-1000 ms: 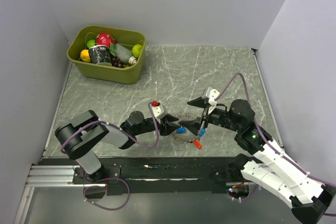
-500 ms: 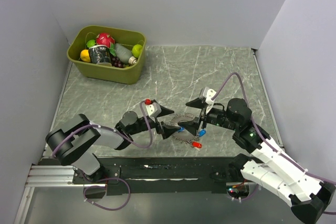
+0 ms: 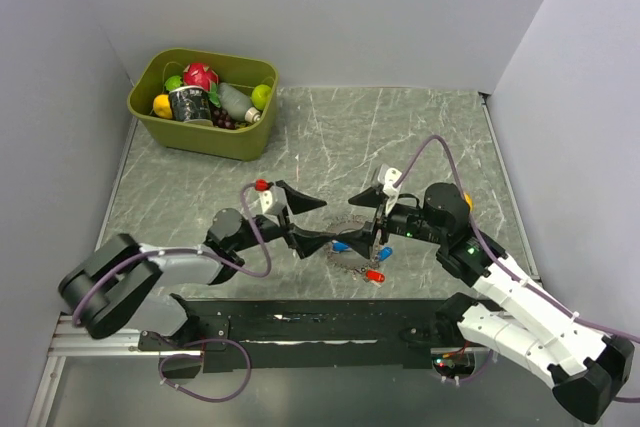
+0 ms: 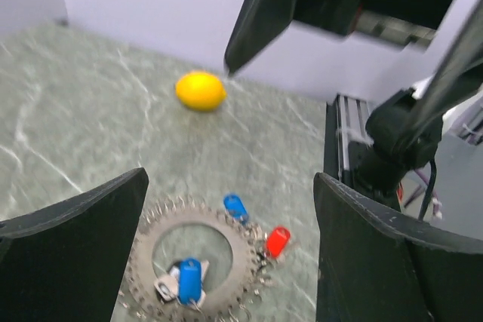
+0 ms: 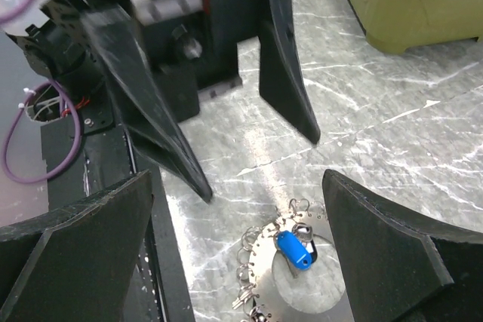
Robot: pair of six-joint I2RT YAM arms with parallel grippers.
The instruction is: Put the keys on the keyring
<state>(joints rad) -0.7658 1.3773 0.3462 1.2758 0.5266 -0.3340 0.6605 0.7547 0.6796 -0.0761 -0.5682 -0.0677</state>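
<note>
Left gripper [image 3: 317, 224] and right gripper [image 3: 368, 223] hung wide open, empty, flanking the keyring [image 4: 139, 262], probably so I could grab keys [image 4: 189, 277].

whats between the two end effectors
A silver toothed keyring disc with blue- and red-headed keys lies between the left end effector and right end effector, shown in the top view.

Both arms are bolted to the black rail [image 3: 300, 322]. The left arm [image 3: 180, 267], at the rail's left end, is grey and black. The right arm [image 3: 520, 317], at its right end, has white shells, then black joints with a green light [image 3: 470, 247]. A purple cable [image 3: 436, 138] loops along each. The left pincer [image 3: 328, 221] and right pincer [image 3: 360, 221] have black wedge-shaped fingers [image 4: 68, 246].
</note>
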